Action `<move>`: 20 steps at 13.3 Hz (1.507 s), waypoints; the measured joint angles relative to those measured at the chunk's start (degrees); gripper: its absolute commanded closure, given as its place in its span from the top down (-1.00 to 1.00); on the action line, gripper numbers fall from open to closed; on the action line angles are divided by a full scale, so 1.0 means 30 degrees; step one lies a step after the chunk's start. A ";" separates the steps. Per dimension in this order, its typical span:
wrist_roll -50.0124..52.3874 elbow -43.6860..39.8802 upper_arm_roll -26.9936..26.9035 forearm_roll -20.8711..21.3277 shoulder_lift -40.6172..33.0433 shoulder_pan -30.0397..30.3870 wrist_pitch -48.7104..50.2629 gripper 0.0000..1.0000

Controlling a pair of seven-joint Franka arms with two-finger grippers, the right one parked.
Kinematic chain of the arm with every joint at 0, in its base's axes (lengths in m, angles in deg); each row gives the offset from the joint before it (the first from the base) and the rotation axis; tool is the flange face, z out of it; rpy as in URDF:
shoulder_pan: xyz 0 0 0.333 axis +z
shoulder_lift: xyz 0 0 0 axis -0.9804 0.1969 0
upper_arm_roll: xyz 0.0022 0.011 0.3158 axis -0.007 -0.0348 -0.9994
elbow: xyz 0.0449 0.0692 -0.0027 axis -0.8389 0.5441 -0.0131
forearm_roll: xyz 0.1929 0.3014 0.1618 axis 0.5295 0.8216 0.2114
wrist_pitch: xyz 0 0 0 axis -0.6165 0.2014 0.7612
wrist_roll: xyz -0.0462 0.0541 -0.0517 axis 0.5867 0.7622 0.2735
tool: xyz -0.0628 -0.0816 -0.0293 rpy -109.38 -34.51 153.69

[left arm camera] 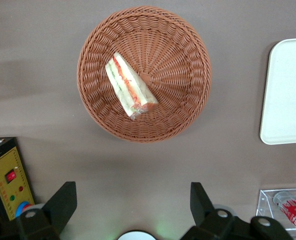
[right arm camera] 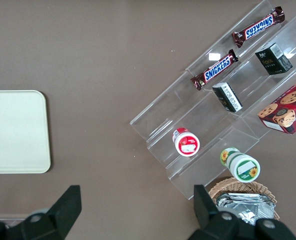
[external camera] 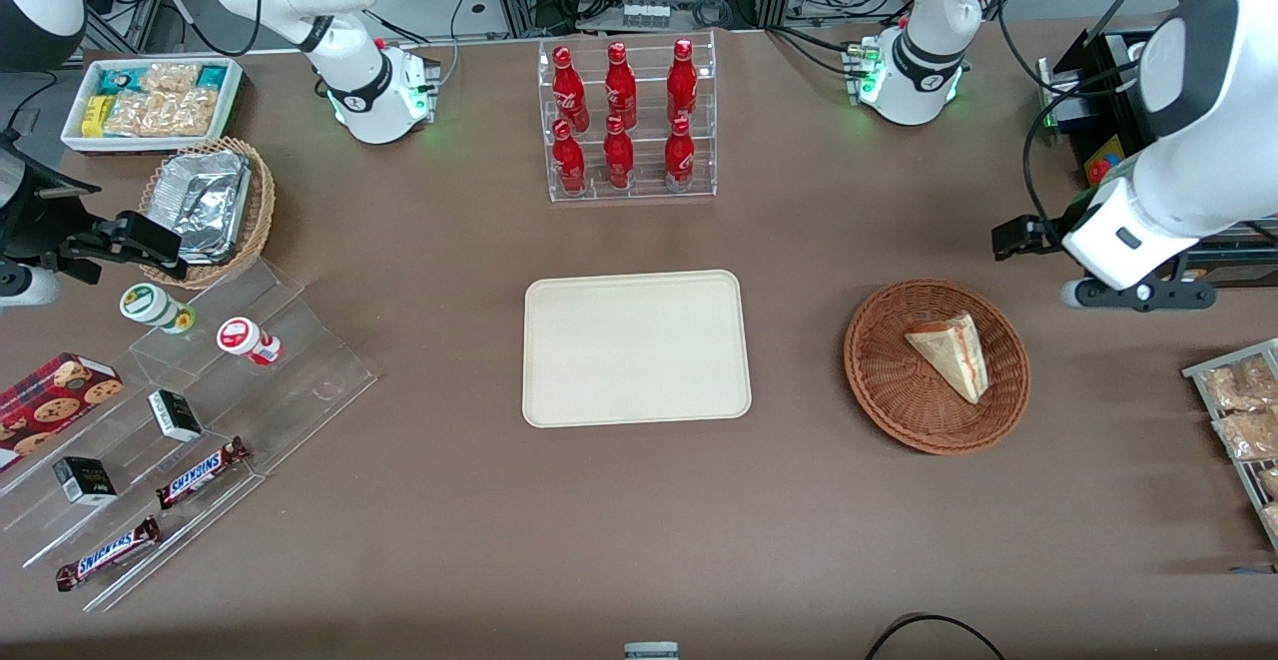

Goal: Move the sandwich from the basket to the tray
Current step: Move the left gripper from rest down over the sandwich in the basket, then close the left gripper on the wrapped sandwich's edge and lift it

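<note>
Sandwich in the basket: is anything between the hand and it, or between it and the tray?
Nothing visible. The hand hangs open above bare table beside the basket, farther from the front camera than it. The sandwich lies wrapped in clear plastic in the basket, and only bare table separates the basket from the tray.

A brown counter (external camera: 419,540) carries a cream tray (external camera: 636,348) at its centre and a wicker basket (external camera: 889,395) beside it, to one side of the left gripper (left arm camera: 133,210), whose jaws hang spread above the counter. A clear bottle rack (external camera: 629,121) stands farther from the camera; stepped snack shelves (external camera: 300,380) lie toward the parked arm's end.
</note>
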State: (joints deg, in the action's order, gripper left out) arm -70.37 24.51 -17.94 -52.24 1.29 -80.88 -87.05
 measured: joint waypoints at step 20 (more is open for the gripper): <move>0.5291 0.7426 -0.0175 -0.0002 0.1003 0.0441 -1.0943 1.00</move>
State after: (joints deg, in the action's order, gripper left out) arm -54.50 46.79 -18.47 -52.24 4.30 -79.56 -119.88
